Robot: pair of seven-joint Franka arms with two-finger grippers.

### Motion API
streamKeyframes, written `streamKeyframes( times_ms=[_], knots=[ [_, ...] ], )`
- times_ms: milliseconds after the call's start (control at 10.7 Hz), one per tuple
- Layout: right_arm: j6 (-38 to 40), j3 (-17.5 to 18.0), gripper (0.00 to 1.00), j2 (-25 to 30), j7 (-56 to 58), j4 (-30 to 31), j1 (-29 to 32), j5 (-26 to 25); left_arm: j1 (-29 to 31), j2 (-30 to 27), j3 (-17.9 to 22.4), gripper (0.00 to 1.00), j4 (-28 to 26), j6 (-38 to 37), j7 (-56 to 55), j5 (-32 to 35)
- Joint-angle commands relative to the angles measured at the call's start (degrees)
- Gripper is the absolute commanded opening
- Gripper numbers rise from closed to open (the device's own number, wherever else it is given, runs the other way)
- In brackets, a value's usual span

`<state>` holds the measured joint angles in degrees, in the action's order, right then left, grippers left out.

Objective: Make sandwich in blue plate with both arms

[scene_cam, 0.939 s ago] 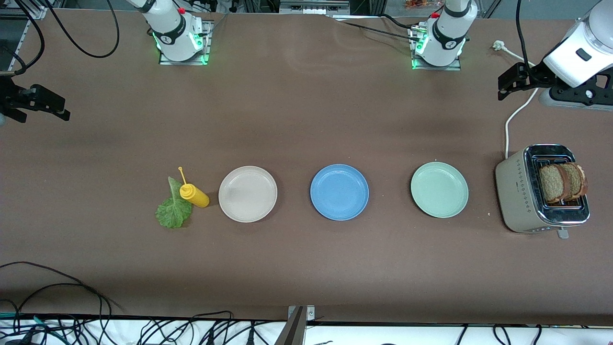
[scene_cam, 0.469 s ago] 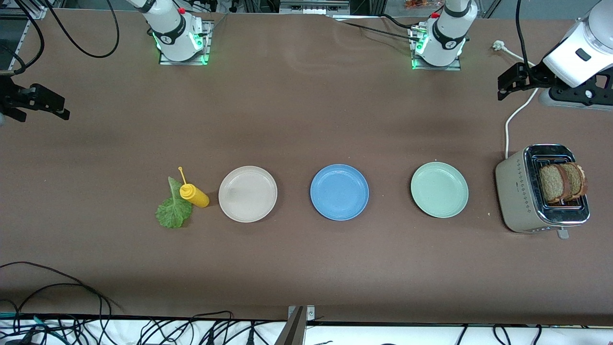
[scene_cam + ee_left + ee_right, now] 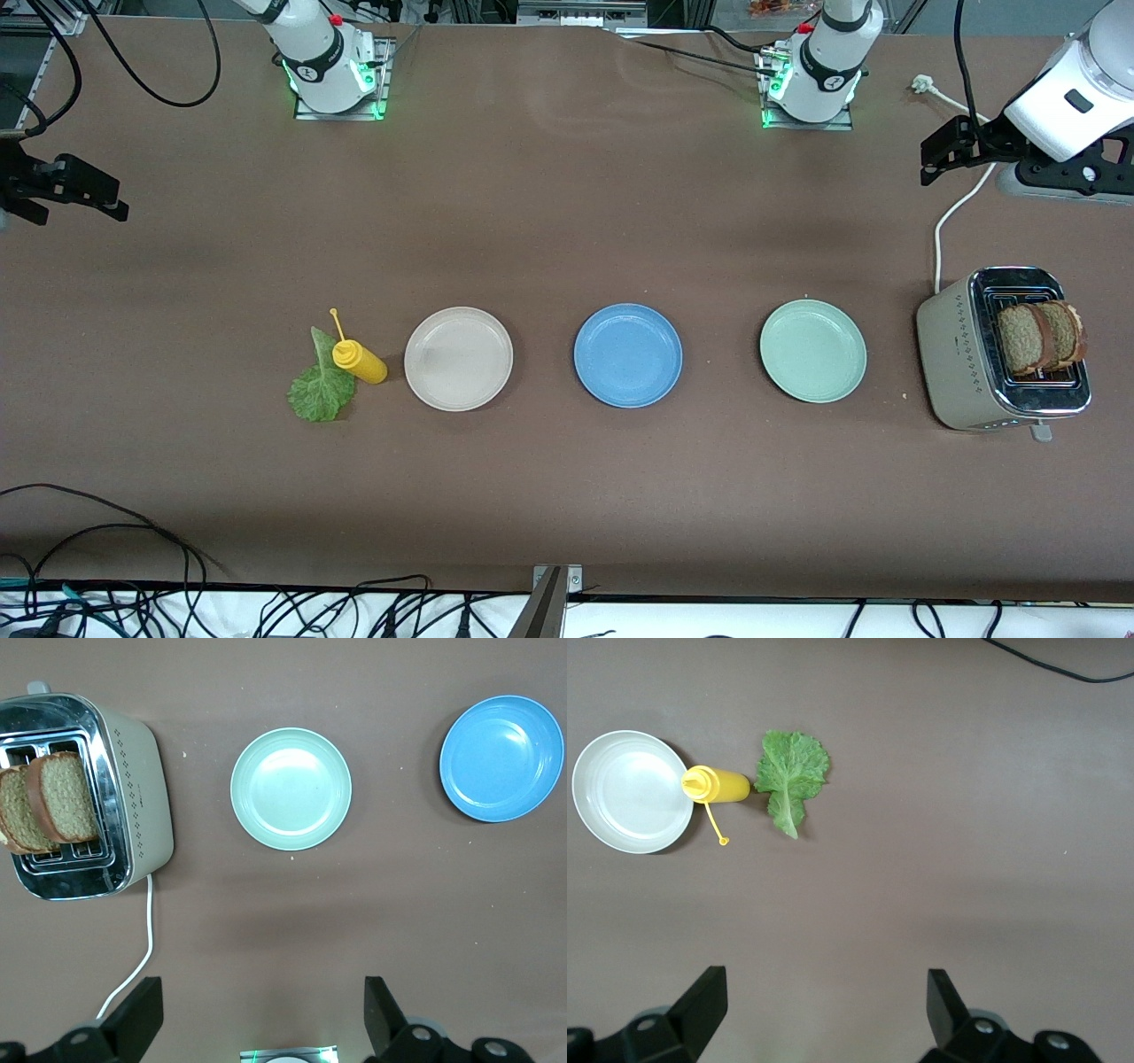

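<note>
- 3 round plates lie in a row across the brown table [image 3: 549,221] in the front view: a beige-white plate [image 3: 458,358] toward the right arm's end, the matte mid-blue plate [image 3: 628,354] in the middle, bare, and a pale green plate [image 3: 812,350] toward the left arm's end.
- 2 brown wholegrain bread slices [image 3: 1040,337] stand upright in the slots of a beige and chrome toaster [image 3: 957,363] beside the green plate; a ruffled green lettuce leaf [image 3: 322,390] touches a yellow squeeze bottle [image 3: 358,360] just beside the beige-white plate.
- The black left gripper [image 3: 944,151] hangs over the table's left-arm end, the black right gripper [image 3: 80,190] over its right-arm end.
- In the left wrist view the left gripper's fingers [image 3: 137,1014] stand wide apart, holding nothing, above bare table near the toaster's white cord [image 3: 133,966].
- In the right wrist view the right gripper's fingers [image 3: 700,1001] are spread and hold nothing.
</note>
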<state>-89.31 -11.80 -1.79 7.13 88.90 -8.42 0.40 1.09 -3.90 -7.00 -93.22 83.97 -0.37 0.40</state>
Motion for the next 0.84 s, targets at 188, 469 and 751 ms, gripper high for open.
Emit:
streamKeyframes(
  times_ms=[188, 469, 751],
  knots=[
    [1.42, -0.68, 1.0, 0.03, 0.78, -1.27, 0.16, 0.03, 0.23, 0.47, 0.06, 1.0, 1.02, -2.14, 0.98, -0.14],
    [1.42, -0.68, 1.0, 0.03, 0.87, -1.27, 0.16, 0.04, -0.38, 2.3, -0.2, 1.0, 2.76, -2.15, 0.46, -0.23],
    [1.42, -0.59, 1.0, -0.06, 0.87, -1.18, 0.07, 0.04, -0.56, 3.28, -0.38, 1.0, 3.83, -2.06, 0.55, -0.14]
  ],
)
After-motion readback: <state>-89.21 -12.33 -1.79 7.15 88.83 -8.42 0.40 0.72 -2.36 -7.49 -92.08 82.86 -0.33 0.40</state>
